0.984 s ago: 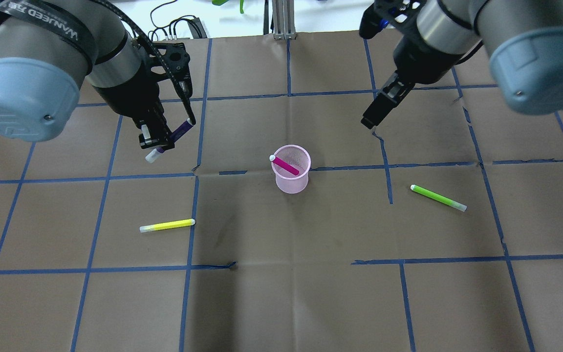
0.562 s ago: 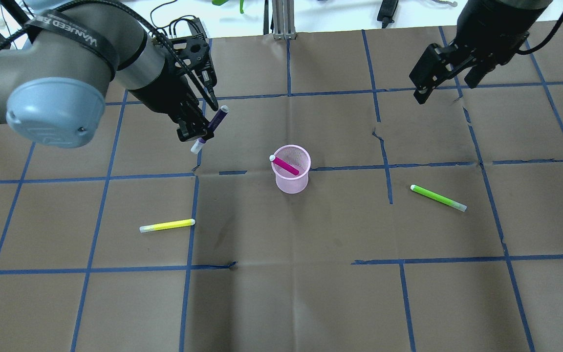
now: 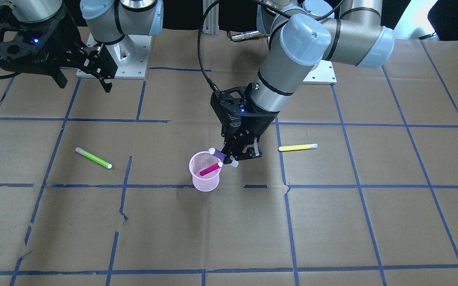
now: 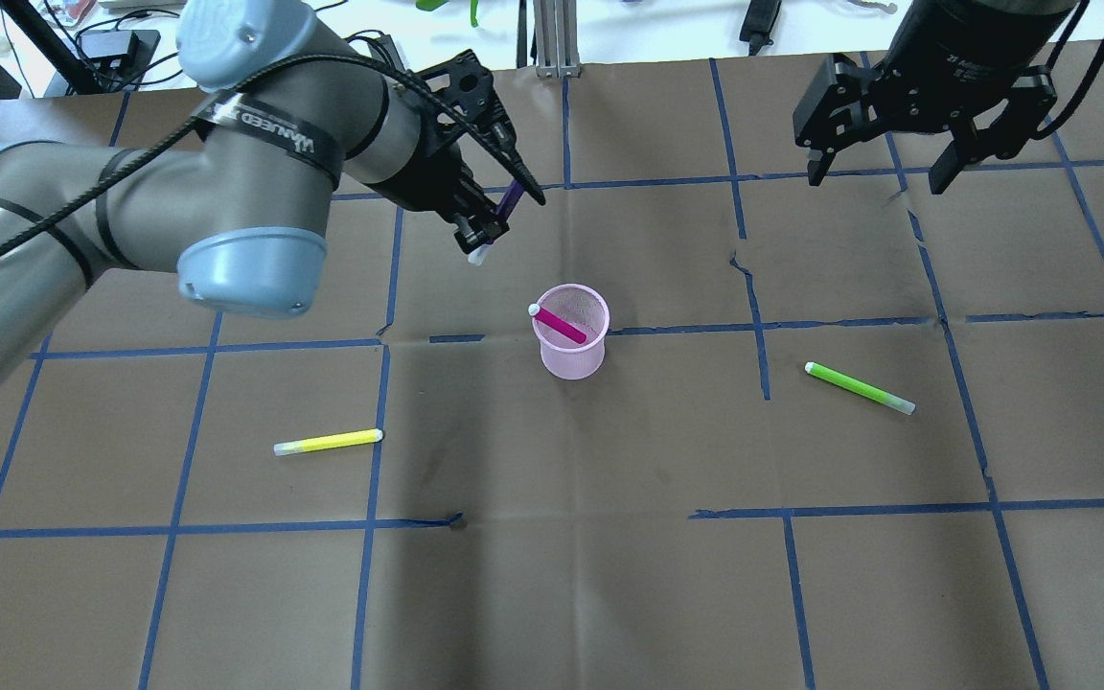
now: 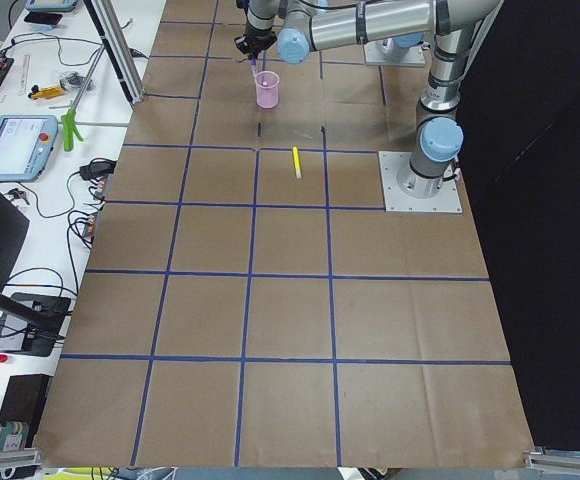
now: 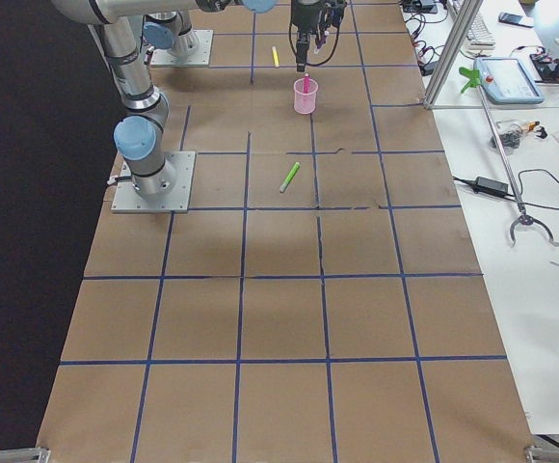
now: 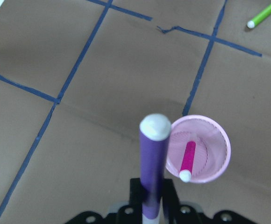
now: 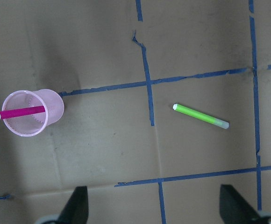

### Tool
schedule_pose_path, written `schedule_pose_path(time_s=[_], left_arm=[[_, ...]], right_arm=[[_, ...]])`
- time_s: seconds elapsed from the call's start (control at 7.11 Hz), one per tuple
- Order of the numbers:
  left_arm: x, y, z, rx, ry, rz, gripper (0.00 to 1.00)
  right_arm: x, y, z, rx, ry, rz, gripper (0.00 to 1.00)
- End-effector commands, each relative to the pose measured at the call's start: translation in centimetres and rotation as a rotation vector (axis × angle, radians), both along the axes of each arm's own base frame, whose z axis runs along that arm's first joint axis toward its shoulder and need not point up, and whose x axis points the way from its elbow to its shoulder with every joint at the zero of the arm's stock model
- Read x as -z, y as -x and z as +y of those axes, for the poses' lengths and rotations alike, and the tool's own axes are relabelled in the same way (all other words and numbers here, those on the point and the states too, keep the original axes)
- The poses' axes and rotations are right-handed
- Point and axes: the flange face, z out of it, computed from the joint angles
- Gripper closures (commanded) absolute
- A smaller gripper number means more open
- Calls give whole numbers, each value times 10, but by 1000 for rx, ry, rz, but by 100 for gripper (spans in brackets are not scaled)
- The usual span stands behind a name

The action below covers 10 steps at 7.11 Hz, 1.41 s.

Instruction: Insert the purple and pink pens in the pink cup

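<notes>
The pink mesh cup stands upright mid-table with the pink pen leaning inside it. My left gripper is shut on the purple pen and holds it in the air, up and to the left of the cup. In the left wrist view the purple pen points forward, its white end just left of the cup's rim. My right gripper is open and empty, high over the far right of the table.
A yellow pen lies on the paper left of the cup. A green pen lies to its right. Brown paper with blue tape lines covers the table.
My left gripper has carried the purple pen right, towards the cup. My right arm has drawn back to the far right, and its jaws now show spread.
</notes>
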Motion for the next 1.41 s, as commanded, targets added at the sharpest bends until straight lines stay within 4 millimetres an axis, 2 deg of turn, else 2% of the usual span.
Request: schedule_pose_path(time_s=[0.0,0.28,0.42,0.56,0.84,0.98,1.27], left_arm=[[32,34,-1,-58,-8,38,97],[69,69,-2,-69,32,75,97],[70,72,8,-58,28,73,97],[80,68,25,-56,4,64,97],[79,58,51,-57,0,59,97],[80,57,54,-57,-5,57,97],[94,56,48,-56,-7,56,95]], right_arm=[[12,-4,1,-9,-19,37,0],[10,1,1,17,-17,38,0],[7,12,1,43,-17,33,0],[4,19,2,56,-11,33,0],[6,18,3,91,-17,35,0],[6,18,3,93,-19,36,0],[6,18,3,93,-19,36,0]])
